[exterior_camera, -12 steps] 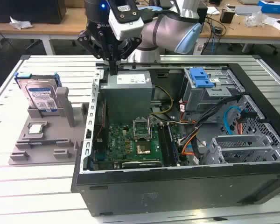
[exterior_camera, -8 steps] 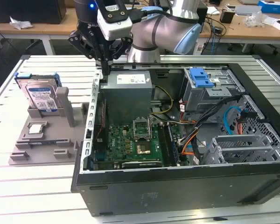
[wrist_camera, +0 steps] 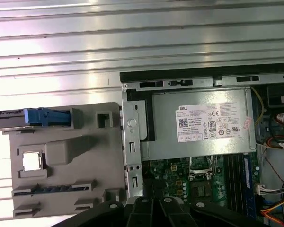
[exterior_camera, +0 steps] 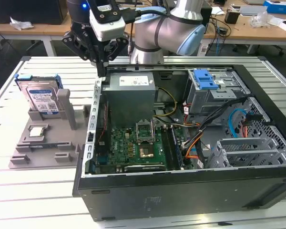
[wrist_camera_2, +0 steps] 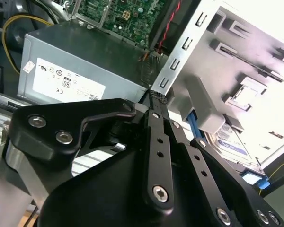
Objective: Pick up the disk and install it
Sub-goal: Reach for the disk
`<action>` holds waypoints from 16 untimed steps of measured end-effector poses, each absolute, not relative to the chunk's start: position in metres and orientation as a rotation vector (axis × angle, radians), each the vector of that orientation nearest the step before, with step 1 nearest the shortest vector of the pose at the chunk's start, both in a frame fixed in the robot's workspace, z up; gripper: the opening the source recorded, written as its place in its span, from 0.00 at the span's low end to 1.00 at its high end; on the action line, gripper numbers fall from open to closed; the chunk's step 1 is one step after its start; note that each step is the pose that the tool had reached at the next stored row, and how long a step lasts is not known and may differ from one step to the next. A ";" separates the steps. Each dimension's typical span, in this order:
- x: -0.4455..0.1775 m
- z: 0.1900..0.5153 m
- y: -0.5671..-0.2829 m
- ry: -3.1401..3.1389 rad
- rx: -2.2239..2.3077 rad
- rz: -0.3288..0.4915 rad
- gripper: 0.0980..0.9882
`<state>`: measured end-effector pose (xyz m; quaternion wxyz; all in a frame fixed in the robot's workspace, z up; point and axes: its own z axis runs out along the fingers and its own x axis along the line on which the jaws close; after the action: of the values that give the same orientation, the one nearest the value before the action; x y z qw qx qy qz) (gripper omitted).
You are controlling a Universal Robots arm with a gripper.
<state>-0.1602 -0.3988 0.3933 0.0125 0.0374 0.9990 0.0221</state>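
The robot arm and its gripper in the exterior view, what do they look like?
The silver tubular robot arm has pale blue joint caps. Its black wrist carries a small blue light, a light grey block and a dark cable. The black gripper is built of flat linkage bars with silver screws.

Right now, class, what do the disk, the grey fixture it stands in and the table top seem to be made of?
The disk: bare silver metal casing with a paper-looking label, blue plastic side rails. The grey fixture: matte, moulded or printed plastic, by its dull even surface. The table top: probably aluminium, ribbed slats with bright glare.
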 end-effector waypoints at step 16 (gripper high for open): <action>-0.198 0.393 -0.399 3.114 0.117 0.069 0.01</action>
<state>-0.1978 -0.3988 0.3931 0.0125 0.0374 0.9990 0.0221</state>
